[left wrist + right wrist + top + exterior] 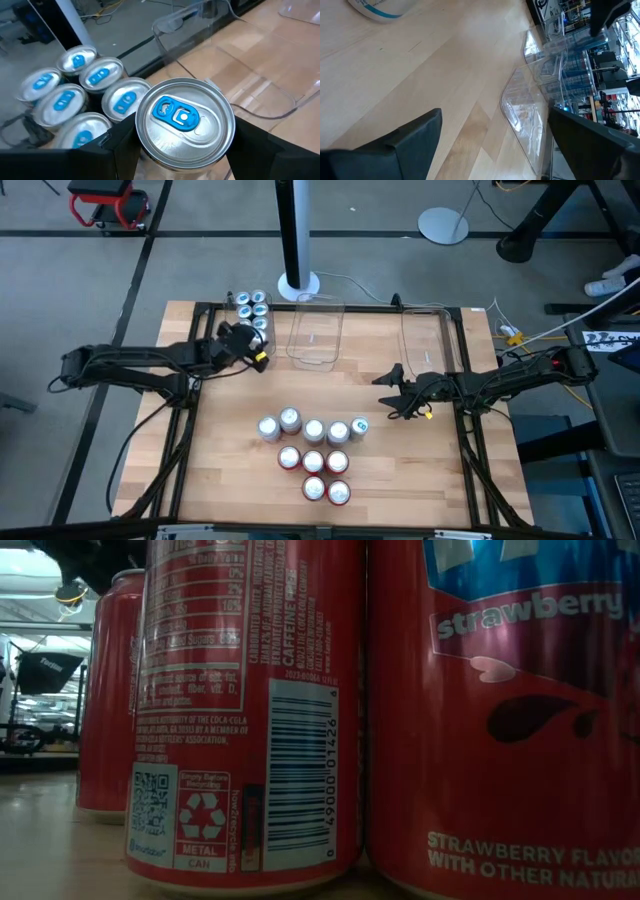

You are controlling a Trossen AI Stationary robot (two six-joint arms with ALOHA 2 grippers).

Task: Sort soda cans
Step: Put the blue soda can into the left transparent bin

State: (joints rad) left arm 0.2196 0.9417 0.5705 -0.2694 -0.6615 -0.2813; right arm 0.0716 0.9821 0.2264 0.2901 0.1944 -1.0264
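Note:
My left gripper (250, 346) is near the table's far left corner, shut on a soda can (185, 125) with a silver top and blue tab. It sits right beside a cluster of several blue-tab cans (251, 309). More cans stand mid-table: a row of silver-topped ones (314, 429) with red cans (314, 462) nearer the front. The red cans (250, 710) fill the low view. My right gripper (392, 392) hovers open right of centre, holding nothing, with one can (380, 10) just ahead of it. My left gripper pinches the can's side wall just below the top rim (142, 150) between its two fingers, one finger (117, 152) on each side. The fingers come from the table's left, slanting down. The can stays upright. It is held clear of the table.
Two clear plastic tubs stand at the far edge, one (318, 335) just right of my left gripper, the other (425, 340) beyond my right gripper. A dark frame (200, 310) runs round the wooden table. Bare wood (230, 470) lies left of the middle cans.

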